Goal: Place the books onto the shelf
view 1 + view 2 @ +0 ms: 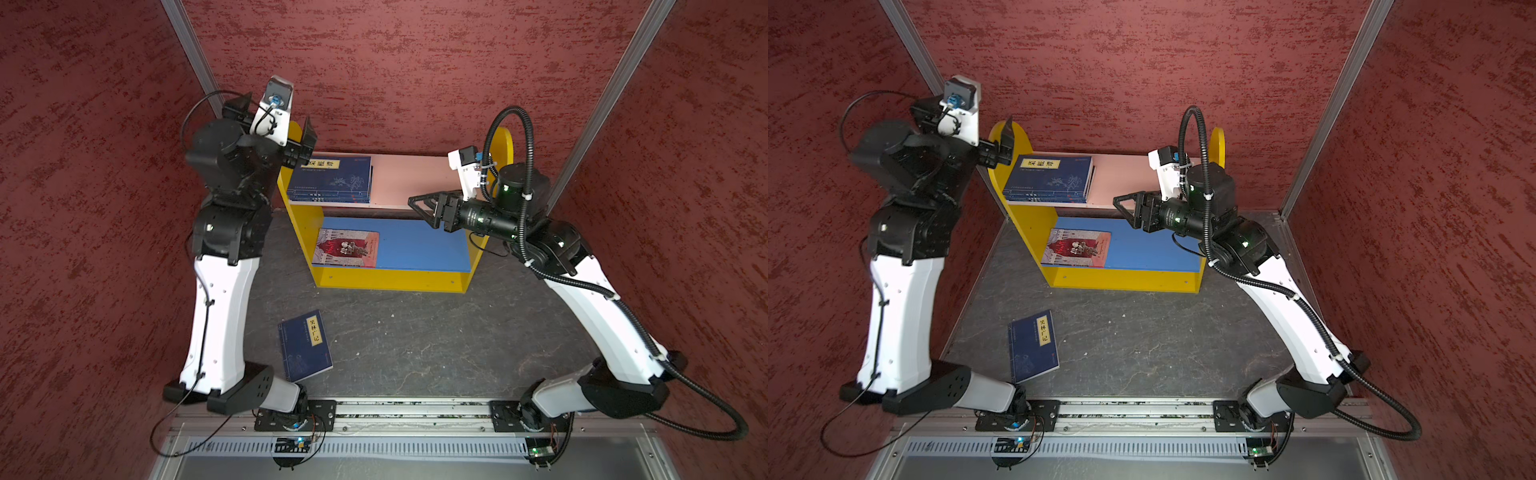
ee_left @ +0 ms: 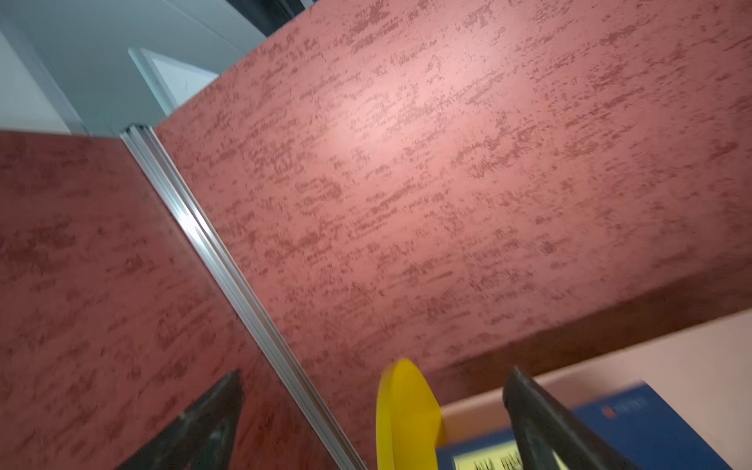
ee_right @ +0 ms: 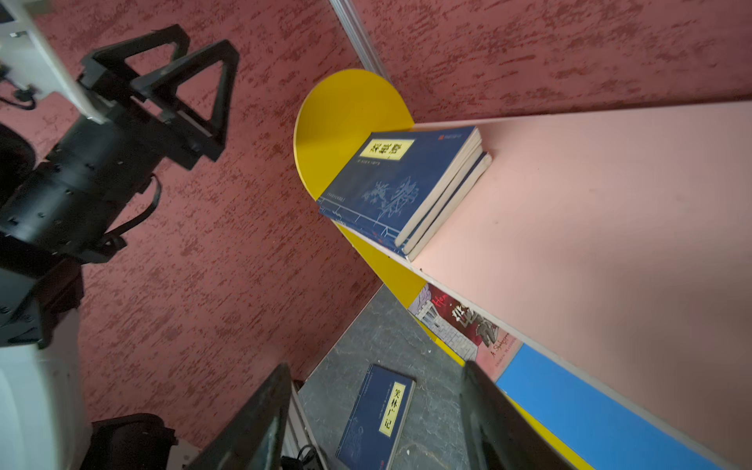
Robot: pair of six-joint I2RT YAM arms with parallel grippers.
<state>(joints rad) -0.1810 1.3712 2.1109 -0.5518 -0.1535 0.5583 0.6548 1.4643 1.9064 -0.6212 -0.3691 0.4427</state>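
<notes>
The shelf stands against the back wall. Navy books lie stacked flat at the left end of its pink upper board. A red book lies on the blue lower board. One navy book with a yellow label lies on the grey floor at the front left. My left gripper is open and empty, its fingers in the air above and to the left of the shelf's yellow left panel. My right gripper hovers at the front of the upper board, right of the stack, open with nothing between its fingers.
Red textured walls close in the left, back and right, with aluminium posts at the corners. The arms' base rail runs along the front. A black cable loop arches over the right wrist near the shelf's right panel.
</notes>
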